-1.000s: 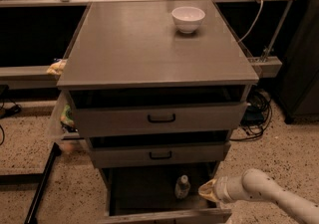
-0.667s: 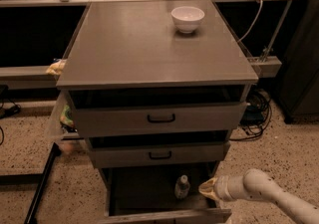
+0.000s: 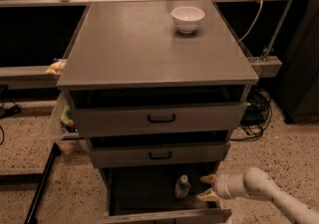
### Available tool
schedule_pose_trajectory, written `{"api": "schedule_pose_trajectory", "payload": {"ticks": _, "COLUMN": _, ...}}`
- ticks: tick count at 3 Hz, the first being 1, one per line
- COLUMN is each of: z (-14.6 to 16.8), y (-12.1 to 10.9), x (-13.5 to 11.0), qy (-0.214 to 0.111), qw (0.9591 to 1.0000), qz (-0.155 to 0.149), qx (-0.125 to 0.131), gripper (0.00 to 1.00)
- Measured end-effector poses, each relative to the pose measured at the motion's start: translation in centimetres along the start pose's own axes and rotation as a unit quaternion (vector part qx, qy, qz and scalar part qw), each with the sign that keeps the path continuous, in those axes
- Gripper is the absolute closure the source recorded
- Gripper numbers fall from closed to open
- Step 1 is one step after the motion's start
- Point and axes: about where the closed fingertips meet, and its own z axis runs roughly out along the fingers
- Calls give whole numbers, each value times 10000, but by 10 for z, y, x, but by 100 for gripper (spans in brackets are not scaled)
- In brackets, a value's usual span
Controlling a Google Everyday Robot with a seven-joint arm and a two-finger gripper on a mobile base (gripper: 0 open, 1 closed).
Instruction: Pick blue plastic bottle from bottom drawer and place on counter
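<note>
1. You are looking down at a grey cabinet with all three drawers pulled out. The bottle point(image 3: 182, 187) is standing upright inside the bottom drawer point(image 3: 134, 190), toward the drawer's 3 o'clock side.
2. The bottle is wearing a pale label band under a white cap. Its print is too small for you to read.
3. The gripper point(image 3: 205, 188) is reaching into the bottom drawer from 4 o'clock in the view and is sitting just beside the bottle, at its 3 o'clock.
4. The two yellowish fingertips point(image 3: 208, 179) are standing spread apart, one above the other in the view, gripping nothing. Neither tip is touching the bottle.
5. The counter point(image 3: 144, 49) is carrying only a white bowl point(image 3: 188, 19), which is sitting at 1 o'clock on its surface, well apart from the bottle.
6. The top drawer point(image 3: 209, 116) and the middle drawer point(image 3: 199, 154) are each showing a black handle on the front panel.
7. Compared with one second ago, the gripper is sitting slightly nearer the bottle, having crept toward 9 o'clock. The bottle, the bowl and the drawers are staying where they were.
</note>
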Motion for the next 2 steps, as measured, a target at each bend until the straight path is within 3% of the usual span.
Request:
{"api": "schedule_pose_trajectory", "payload": {"ticks": 1, "z": 14, "y": -6, "x": 10, "qy": -65, "qw": 9998, "qz": 45, "qx": -162, "gripper": 1}}
{"api": "schedule_pose_trajectory", "payload": {"ticks": 2, "z": 28, "y": -11, "x": 14, "qy": -167, "qw": 9994, "qz": 43, "qx": -297, "gripper": 0}}
